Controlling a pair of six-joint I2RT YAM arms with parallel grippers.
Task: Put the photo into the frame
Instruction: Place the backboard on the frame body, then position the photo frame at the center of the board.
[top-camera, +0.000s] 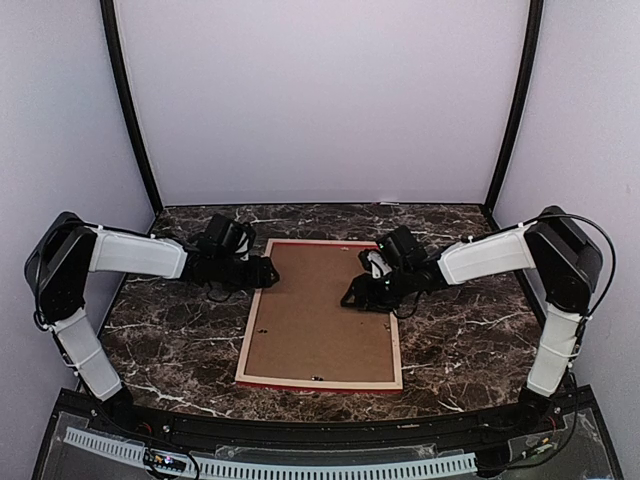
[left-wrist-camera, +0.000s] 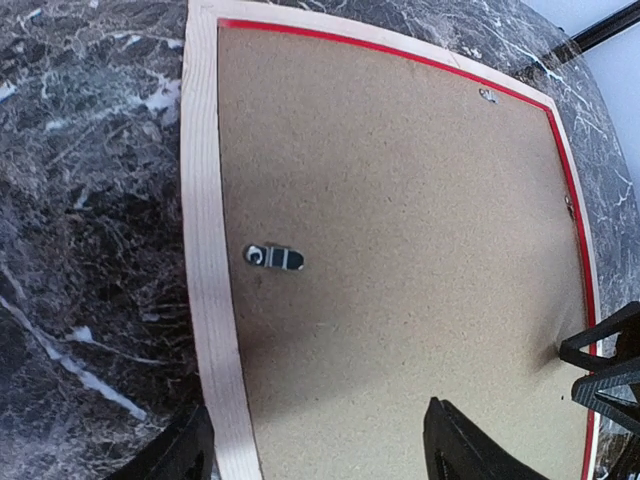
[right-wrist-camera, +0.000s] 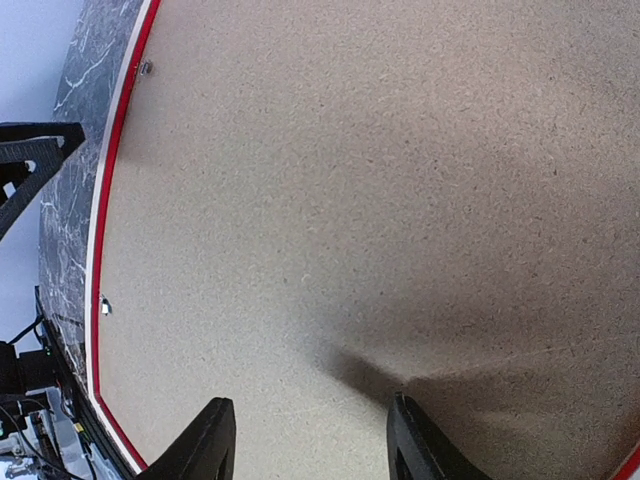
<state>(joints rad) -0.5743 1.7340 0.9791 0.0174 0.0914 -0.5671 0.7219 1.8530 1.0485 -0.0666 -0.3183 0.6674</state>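
Since the frame (top-camera: 250, 335) lies face down on the table (top-camera: 170, 340), brown back up and long axis running near-to-far, both arms work at its far half. At the left rail the left gripper (top-camera: 266, 272) has its fingers spread, one over marble and one over the backing board (top-camera: 325, 320), straddling the rail and holding nothing. Over the board near the right rail, the right gripper (top-camera: 352, 297) has fingers apart and empty; contact with the board unclear. No sign of the photo; can't tell if it's under the board. A turn clip (left-wrist-camera: 273, 258) sits just inside the left rail, nearer the left arm. My read: the board blocks the frame's opening.
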